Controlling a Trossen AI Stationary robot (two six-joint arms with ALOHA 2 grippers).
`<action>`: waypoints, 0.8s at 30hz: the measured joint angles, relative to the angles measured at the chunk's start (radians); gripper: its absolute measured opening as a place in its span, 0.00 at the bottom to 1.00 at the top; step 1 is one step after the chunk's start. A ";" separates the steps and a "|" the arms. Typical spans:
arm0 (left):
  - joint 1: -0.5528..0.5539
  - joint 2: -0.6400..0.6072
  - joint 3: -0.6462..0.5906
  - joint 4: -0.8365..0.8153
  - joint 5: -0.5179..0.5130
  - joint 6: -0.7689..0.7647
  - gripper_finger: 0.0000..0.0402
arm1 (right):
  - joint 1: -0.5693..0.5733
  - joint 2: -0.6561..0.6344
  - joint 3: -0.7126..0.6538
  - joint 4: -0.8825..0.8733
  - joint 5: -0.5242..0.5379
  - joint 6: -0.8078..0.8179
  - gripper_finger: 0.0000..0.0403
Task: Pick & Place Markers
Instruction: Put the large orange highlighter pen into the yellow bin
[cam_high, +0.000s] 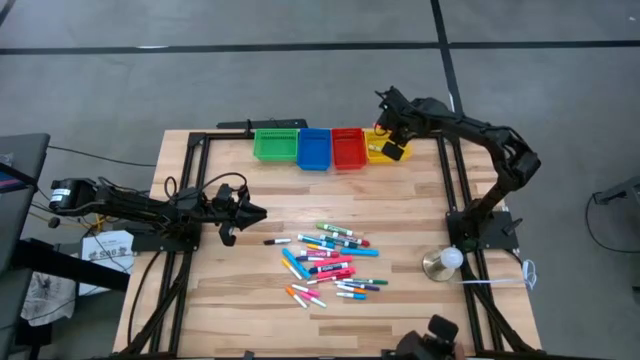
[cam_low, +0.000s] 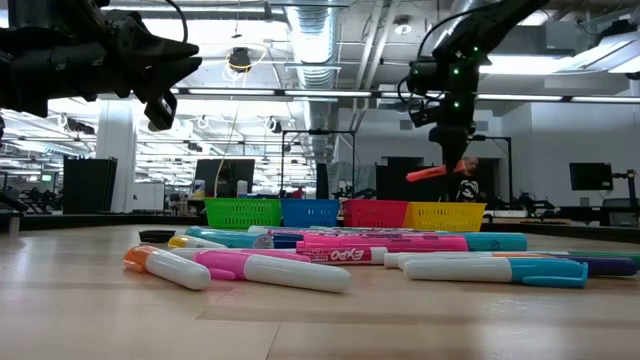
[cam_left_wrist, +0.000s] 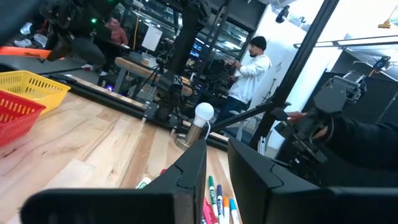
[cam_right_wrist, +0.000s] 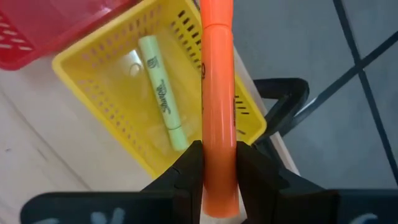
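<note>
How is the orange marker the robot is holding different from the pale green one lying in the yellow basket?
The orange marker is clamped between the right gripper's fingers, held in the air above the yellow bin; the pale green marker lies loose on the bin's floor. The orange one is bright and shows only the edges of its lettering here, while the green one is pale with dark lettering along its barrel. Both are stubby highlighter-style pens.

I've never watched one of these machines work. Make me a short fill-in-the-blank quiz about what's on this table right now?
1. The right gripper is shut on an ____ marker.
2. It holds that marker above the ____ bin.
3. A pale green marker already lies ____ that bin.
4. The left gripper hangs beside the marker pile holding ____.

Missing words: orange; yellow; inside; nothing
</note>
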 joint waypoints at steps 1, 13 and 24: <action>0.000 0.000 0.000 0.000 -0.004 -0.001 0.17 | -0.003 0.000 0.000 -0.001 0.000 -0.013 0.18; 0.000 0.000 0.000 0.001 -0.076 -0.003 0.17 | -0.003 0.000 0.000 -0.019 0.001 -0.126 0.18; 0.000 0.000 0.000 0.004 -0.076 -0.003 0.17 | -0.003 0.000 0.000 -0.018 -0.023 -0.139 0.22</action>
